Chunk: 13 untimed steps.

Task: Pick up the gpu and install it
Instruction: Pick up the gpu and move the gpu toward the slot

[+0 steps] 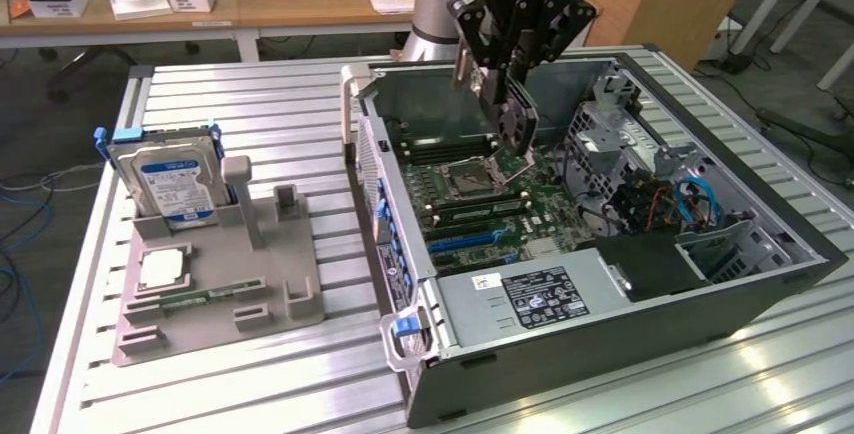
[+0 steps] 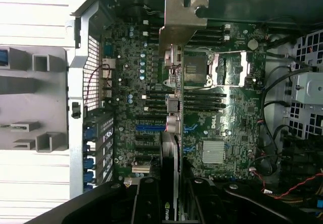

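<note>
My gripper (image 1: pixel 507 89) hangs over the open computer case (image 1: pixel 747 289), shut on the gpu (image 1: pixel 515 132). The card hangs edge-down from the fingers, above the motherboard (image 1: pixel 501 209) and clear of it. In the wrist view the gpu (image 2: pixel 171 133) is seen edge-on, its silver end bracket (image 2: pixel 182 19) at the far end, over the board's CPU socket (image 2: pixel 199 72) and blue expansion slots (image 2: pixel 151 127). The black fingers (image 2: pixel 146 204) of the gripper (image 2: pixel 171 201) clamp the card from both sides.
On the exterior view's left a grey holder (image 1: pixel 220 289) carries a silver hard drive with a blue label (image 1: pixel 167 184), a CPU (image 1: pixel 160 269) and a memory stick (image 1: pixel 200 299). Inside the case are a power supply (image 1: pixel 534 294), a drive cage (image 1: pixel 621 129) and cables (image 1: pixel 694 199).
</note>
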### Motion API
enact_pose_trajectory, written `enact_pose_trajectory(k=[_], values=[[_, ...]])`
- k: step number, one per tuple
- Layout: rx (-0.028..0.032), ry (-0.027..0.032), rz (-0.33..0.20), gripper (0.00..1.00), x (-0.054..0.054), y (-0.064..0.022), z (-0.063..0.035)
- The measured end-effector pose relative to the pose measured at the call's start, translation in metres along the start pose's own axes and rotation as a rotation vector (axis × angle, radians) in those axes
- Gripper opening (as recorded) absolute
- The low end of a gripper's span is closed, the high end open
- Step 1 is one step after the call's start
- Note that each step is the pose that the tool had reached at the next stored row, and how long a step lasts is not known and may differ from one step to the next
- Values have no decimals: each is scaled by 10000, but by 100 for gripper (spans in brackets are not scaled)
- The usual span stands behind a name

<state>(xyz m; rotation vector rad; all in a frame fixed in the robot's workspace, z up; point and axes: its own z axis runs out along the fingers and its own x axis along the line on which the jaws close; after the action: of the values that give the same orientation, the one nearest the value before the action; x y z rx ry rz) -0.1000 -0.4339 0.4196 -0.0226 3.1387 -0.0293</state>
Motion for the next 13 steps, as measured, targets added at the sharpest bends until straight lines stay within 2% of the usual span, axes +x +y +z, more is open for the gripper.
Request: enact_pose_trajectory(k=[6, 13], values=[[0, 0, 0, 26, -35, 0, 15], [-1, 0, 0, 26, -149, -2, 22]])
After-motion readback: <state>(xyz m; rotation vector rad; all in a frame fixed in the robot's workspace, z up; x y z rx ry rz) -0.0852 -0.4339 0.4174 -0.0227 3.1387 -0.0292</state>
